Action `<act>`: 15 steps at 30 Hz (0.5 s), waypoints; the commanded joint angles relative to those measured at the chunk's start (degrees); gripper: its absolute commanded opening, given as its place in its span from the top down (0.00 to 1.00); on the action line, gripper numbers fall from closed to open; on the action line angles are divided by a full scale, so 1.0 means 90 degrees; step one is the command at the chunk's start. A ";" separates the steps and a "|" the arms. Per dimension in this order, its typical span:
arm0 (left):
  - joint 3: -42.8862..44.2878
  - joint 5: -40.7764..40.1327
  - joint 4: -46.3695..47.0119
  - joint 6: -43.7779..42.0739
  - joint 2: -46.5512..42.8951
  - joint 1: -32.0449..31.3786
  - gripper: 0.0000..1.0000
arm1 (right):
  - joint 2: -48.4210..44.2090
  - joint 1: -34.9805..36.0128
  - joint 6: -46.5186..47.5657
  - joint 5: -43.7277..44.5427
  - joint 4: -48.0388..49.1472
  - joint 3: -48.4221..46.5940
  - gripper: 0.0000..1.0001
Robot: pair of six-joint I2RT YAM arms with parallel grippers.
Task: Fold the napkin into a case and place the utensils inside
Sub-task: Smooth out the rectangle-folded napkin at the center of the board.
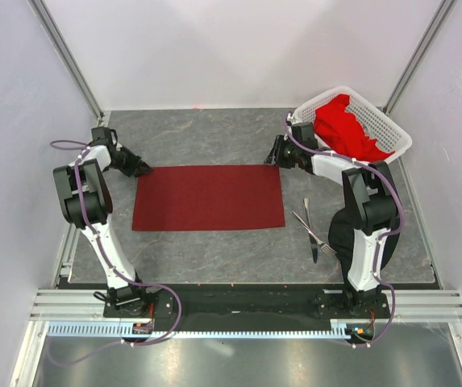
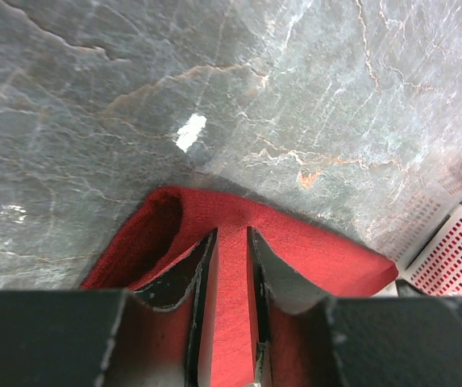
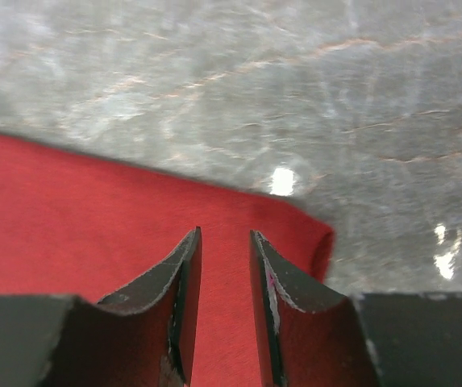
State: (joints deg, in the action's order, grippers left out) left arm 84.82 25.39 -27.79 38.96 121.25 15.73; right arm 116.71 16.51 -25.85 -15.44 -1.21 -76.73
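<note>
Fork and knife: the fork (image 1: 314,229) and the knife (image 1: 307,229) lie crossed on the table (image 1: 214,250), nearest the arm bases, just to the right of the napkin and not touching it.
Napkin: the dark red napkin (image 1: 208,197) lies flat in the middle of the table as a wide rectangle. It is not a narrow case yet.
Left gripper: the left gripper (image 1: 142,168) is at the far left corner of the napkin. In its own camera the jaws stand a little apart with red cloth (image 2: 231,266) between them. I cannot tell if they pinch the cloth or only sit over it.
Right gripper: the right gripper (image 1: 273,159) is at the far right corner. Its jaws are also a little apart over the cloth (image 3: 224,274), and again I cannot tell if they hold it.
Basket: a white basket (image 1: 376,109) with a bright red cloth (image 1: 343,125) in it stands in the far right corner.
Step now: I think this is the folding step, with both far corners being taken.
Next move: both grippers need a firm pinch, then they should bring the far edge toward the near edge together, so the fold stays straight.
</note>
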 commanded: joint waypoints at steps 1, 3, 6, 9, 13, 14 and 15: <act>0.0341 -0.0067 -0.0066 -0.0003 -0.0035 0.0195 0.74 | -0.0516 0.0089 -0.0350 -0.0364 0.0660 0.0361 0.63; 0.0390 0.0011 -0.0066 0.0017 0.0023 0.0274 0.74 | -0.0409 0.0079 -0.0341 -0.0364 0.0769 0.0468 0.63; 0.0488 0.0040 -0.0066 -0.0012 0.0102 0.0401 0.74 | -0.0019 -0.0028 -0.0322 -0.0442 0.0887 0.0401 0.64; 0.0634 0.0080 -0.0076 -0.0012 0.0209 0.0489 0.74 | 0.0284 -0.0077 -0.0205 -0.0306 0.0818 0.0322 0.64; 0.0791 0.0089 -0.0135 0.0026 0.0492 0.0479 0.75 | 0.0402 -0.0087 0.0010 -0.0043 0.0634 0.0235 0.64; 0.0820 0.0109 -0.0135 0.0046 0.0521 0.0489 0.75 | 0.0402 -0.0096 0.0059 0.0035 0.0585 0.0167 0.64; 0.0830 0.0119 -0.0135 0.0046 0.0541 0.0470 0.76 | 0.0354 -0.0096 0.0156 0.0065 0.0478 0.0127 0.64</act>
State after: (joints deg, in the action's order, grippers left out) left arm 90.21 25.61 -28.23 38.98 124.16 20.25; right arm 119.55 15.81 -27.53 -17.72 5.10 -73.84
